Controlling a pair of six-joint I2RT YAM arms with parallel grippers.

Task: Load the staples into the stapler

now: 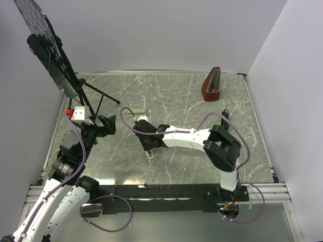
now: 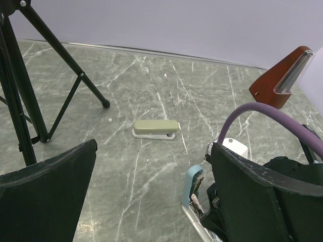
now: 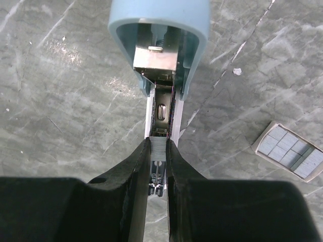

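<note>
The stapler (image 3: 159,20) has a light blue lid and a white base, not black. It lies swung open on the table, silvery rail exposed, under my right gripper (image 3: 159,151). That gripper is shut on a short strip of staples (image 3: 159,145) and holds it right over the rail. In the top view the right gripper (image 1: 148,140) is over the stapler (image 1: 150,154) at table centre. The staple box (image 3: 289,151) lies open just right of the stapler. My left gripper (image 2: 151,201) is open and empty, at the left (image 1: 106,125); the stapler (image 2: 194,184) shows beside its right finger.
A grey-green stapler (image 2: 155,128) lies closed on the table behind the blue one (image 1: 139,112). A black tripod stand (image 1: 88,98) stands at the back left. A brown wedge-shaped case (image 1: 212,84) sits at the back right. White walls surround the marbled table.
</note>
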